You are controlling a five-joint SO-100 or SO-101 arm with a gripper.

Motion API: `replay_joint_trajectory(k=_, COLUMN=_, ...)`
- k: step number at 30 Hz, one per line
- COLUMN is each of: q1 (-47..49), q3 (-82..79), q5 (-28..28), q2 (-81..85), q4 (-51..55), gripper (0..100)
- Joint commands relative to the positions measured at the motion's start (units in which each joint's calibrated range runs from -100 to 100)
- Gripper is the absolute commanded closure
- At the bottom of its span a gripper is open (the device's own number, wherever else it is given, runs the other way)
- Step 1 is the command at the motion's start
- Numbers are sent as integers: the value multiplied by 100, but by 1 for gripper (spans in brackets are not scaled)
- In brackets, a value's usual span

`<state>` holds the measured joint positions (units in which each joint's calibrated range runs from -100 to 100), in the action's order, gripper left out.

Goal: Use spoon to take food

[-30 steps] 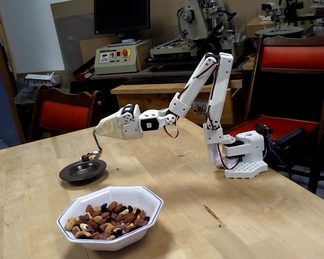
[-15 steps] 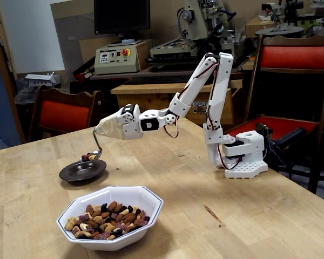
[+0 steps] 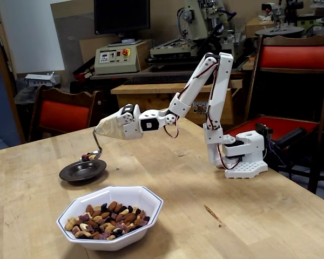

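No text, label, brand or number can be read anywhere in the fixed view. The beige control box point(image 3: 116, 58) on the bench behind the arm's gripper has a round red button on a yellow patch and a small dark display panel to the left of it, but any lettering there is too small to make out. A small dark mark on the wood point(image 3: 199, 108) just behind that arm is blurred and unreadable too.
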<state>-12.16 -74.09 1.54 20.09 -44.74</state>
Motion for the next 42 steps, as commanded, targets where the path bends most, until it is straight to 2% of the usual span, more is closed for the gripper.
replay_joint_trajectory(k=1, q1=53, q3=99, q5=15, q2=92, q4=-111, gripper=95)
replay_joint_trajectory(k=42, q1=16, q3=37, q5=5, q2=110, q4=-142, gripper=95)
